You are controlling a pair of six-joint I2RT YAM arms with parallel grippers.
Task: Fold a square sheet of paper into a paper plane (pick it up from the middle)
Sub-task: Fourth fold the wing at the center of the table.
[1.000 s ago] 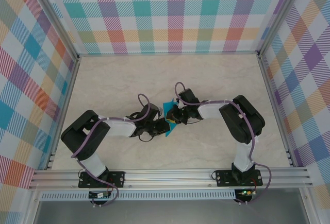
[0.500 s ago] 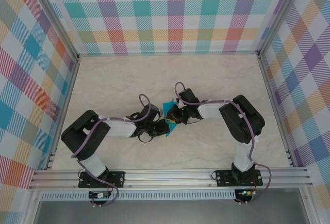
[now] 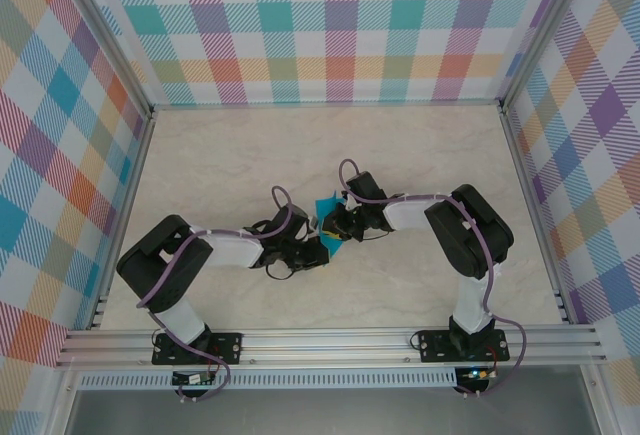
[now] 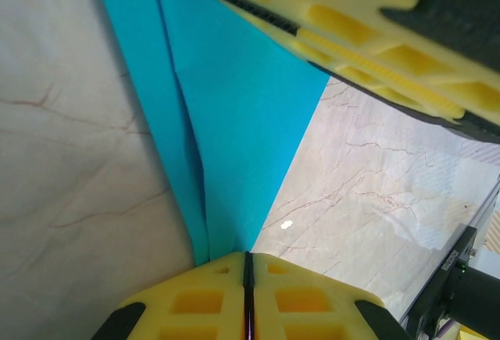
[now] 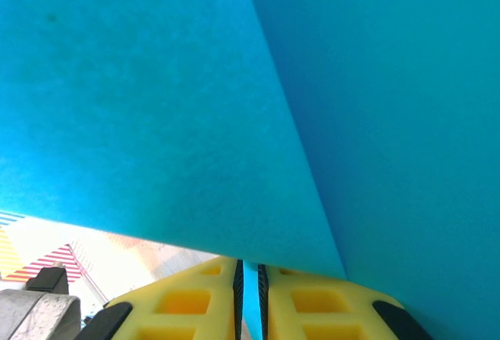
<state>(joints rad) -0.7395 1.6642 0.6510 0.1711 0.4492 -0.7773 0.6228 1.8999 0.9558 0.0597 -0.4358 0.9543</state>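
Two contact points: left gripper (image 4: 248, 260) shut on nothing, pressing on the narrow folded tip of the paper (image 4: 234, 113); right gripper (image 5: 248, 268) clamped on a flat edge. Paper spans between them, creased lengthwise, over mid-table (image 3: 230, 165).

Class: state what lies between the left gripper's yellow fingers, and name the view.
Nothing: those fingers are shut on each other, with the folded teal paper beyond their tips; the left wrist view shows it.

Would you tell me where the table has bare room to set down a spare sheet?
The far strip of the table along the plaid back wall is bare, and so is the near middle along the front rail. The centre is crowded: left gripper, shut and empty, presses on the teal paper and right gripper pinches it.
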